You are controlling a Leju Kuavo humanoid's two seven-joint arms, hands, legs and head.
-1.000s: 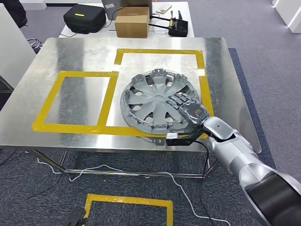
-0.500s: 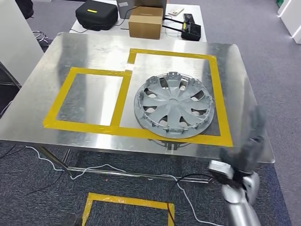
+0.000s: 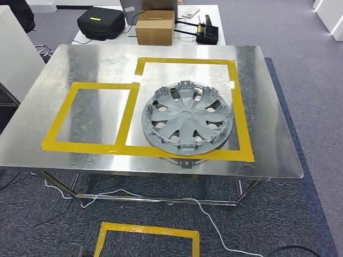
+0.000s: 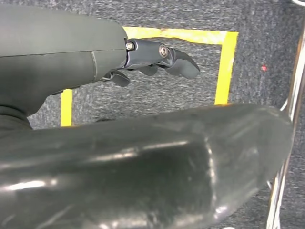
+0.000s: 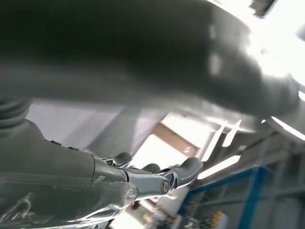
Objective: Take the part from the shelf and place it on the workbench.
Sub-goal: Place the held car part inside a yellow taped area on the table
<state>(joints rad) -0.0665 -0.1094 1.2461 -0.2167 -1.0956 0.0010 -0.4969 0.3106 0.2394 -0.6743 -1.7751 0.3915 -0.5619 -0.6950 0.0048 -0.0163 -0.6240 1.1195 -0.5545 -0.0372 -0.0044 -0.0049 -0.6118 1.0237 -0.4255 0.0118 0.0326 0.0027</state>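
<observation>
Since a second ago my right hand has left the hubcap, which lies on the counter overlapping the yellow tape frame's near edge. Both hands hold nothing, left hand included, fingers loosely extended. I'd worry a careless turn jolts the counter and shifts it.

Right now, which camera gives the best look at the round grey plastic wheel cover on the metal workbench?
The head view: the round grey plastic wheel cover lies whole and unobstructed inside the larger yellow tape rectangle. The left wrist view looks at carpet, and the right wrist view looks up towards ceiling lights, away from the cover.
</observation>
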